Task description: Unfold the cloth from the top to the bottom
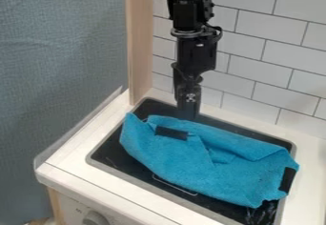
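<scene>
Blue cloth (pixel 172 157): lies askew across the black stove top (pixel 107 155), its left corner close to the far left of the panel and its right end lapping over the right rim; the panel likely serves as a broad, flat bed for spreading it.
Folds: the far side is doubled over into a long, loose flap, with a rumpled pocket near the middle; this seems to be the layer the task wants opened.
Black strips (pixel 171 133): one on the upper left part of the cloth, another (pixel 288 178) at its right end; perhaps patches sewn or stuck on, their purpose unclear.
Gripper (pixel 189 110): hangs pointing down at the cloth's far edge, left of its middle; whether it is clenched or released, and whether it touches the fabric, I cannot tell. That place suits a pull that starts from the top.
Worktop (pixel 71 158): pale, framing the stove top, with a knob (pixel 96 218) on the front below and a tiled wall (pixel 267 28) behind.
Step in hand: probably taking hold of the upper layer; the unfolding looks largely undone.
Next move: pinch only the flap, lift slightly, draw it toward the front.
Risk: nipping both layers would drag the whole soft cloth instead of opening it.
</scene>
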`<state>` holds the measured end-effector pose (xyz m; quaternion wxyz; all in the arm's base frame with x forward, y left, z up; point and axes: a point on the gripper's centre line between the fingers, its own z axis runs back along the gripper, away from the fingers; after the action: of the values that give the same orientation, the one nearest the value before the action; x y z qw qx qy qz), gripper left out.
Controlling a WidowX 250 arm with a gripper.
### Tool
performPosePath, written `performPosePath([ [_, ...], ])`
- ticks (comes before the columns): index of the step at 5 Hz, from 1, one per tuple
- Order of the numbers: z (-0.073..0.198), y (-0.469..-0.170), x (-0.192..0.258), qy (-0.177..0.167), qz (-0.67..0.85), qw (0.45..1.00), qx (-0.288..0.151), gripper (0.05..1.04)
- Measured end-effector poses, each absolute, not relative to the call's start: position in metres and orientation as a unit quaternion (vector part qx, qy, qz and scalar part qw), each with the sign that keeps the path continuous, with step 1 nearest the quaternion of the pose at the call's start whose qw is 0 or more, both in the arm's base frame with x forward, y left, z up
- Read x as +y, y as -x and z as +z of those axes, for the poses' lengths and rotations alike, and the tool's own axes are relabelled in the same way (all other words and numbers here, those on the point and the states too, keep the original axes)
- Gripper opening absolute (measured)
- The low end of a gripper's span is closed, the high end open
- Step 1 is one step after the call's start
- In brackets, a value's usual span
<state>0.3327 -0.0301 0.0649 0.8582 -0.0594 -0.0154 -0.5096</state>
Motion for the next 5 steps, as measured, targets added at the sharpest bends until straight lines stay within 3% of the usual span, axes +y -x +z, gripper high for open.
performPosePath([
  [5,0.008,-0.328,-0.023,0.08,-0.497,0.862,0.065,0.999],
])
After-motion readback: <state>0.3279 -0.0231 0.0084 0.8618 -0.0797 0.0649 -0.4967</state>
